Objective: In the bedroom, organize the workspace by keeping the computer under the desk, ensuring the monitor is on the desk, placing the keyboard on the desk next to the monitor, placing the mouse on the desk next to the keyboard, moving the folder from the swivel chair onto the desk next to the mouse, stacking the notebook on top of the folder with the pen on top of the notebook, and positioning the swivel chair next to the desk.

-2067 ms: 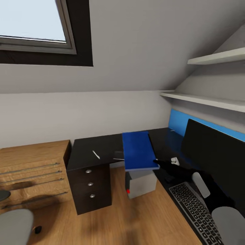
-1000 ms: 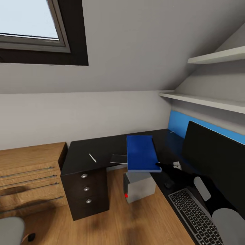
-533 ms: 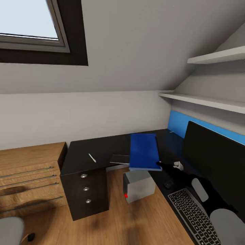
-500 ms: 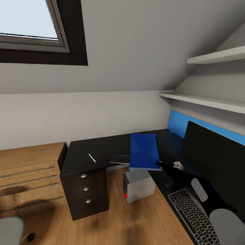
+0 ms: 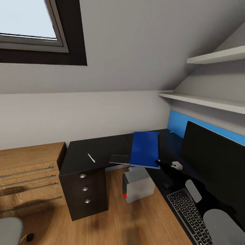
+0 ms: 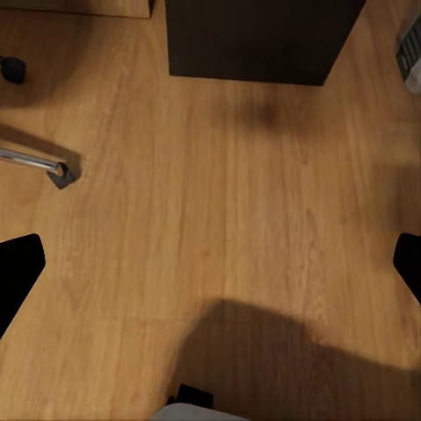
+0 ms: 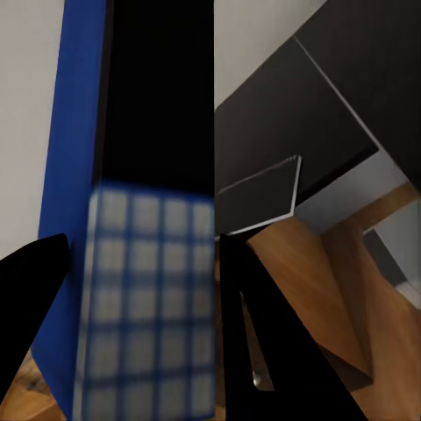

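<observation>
My right gripper (image 5: pixel 157 162) is shut on the near edge of the blue folder (image 5: pixel 144 149), holding it tilted just above the black desk (image 5: pixel 98 148) near its inner corner. In the right wrist view the folder (image 7: pixel 81 175) sits between the two black fingers (image 7: pixel 263 333). The grey notebook (image 5: pixel 119 159) overhangs the desk edge beside the folder, and the white pen (image 5: pixel 91 158) lies further left. The monitor (image 5: pixel 214 163), keyboard (image 5: pixel 185 211) and mouse (image 5: pixel 167 184) are on the desk's right wing. The computer (image 5: pixel 137 185) stands on the floor under the corner. My left gripper (image 6: pixel 210 272) hangs open over the floor.
A light wooden drawer chest (image 5: pixel 30 177) stands left of the desk's black drawer unit (image 5: pixel 85 197). The swivel chair (image 5: pixel 8 231) shows at the lower left corner; its chrome leg (image 6: pixel 35 162) is below my left gripper. White shelves (image 5: pixel 211 100) run above the monitor.
The folder has moved right and further over the desk in my right gripper, turning more end-on. The view has shifted slightly to the right.
</observation>
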Available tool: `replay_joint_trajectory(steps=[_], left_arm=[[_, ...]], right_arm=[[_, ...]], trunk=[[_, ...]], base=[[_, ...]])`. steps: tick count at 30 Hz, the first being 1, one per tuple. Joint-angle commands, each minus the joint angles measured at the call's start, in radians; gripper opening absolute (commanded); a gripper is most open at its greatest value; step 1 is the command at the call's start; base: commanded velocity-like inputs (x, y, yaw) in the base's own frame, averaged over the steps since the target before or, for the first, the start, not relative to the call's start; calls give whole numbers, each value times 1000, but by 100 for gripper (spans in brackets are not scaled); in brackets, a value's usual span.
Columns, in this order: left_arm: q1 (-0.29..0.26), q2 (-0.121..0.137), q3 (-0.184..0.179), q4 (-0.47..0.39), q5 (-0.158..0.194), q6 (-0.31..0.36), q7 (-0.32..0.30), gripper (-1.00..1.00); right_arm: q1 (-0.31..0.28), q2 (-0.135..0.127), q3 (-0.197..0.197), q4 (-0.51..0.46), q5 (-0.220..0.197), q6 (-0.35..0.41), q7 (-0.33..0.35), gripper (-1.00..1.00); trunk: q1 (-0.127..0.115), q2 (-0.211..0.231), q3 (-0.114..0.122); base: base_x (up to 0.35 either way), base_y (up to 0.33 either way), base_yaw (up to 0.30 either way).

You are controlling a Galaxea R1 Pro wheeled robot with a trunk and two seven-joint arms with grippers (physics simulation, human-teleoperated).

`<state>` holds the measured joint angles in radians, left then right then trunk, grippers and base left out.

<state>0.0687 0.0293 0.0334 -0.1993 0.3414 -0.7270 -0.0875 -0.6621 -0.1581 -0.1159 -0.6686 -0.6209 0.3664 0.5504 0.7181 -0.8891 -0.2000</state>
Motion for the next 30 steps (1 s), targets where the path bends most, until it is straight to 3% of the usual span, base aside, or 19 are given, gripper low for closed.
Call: replay_joint_trajectory(steps=[1,11,20,30], left_arm=[[0,0,3,-2,7,0,-9,100],[0,0,3,-1,8,0,-8,100],[0,0,3,-1,8,0,-8,100],[0,0,3,-1,8,0,-8,100]], right_arm=[[-1,4,-2,2,-8,8,1,-100],[-1,9,-4,9,-9,13,5,-100],[-1,9,-2,10,-56,20,10,-100],[-1,9,-1,9,-68,38,11,-100]], trunk=[[0,-1,-1],[0,-1,-1],[0,-1,-1],[0,-1,-1]], base=[[106,-87,0],[31,-26,0],[1,0,-14],[0,0,-12]])
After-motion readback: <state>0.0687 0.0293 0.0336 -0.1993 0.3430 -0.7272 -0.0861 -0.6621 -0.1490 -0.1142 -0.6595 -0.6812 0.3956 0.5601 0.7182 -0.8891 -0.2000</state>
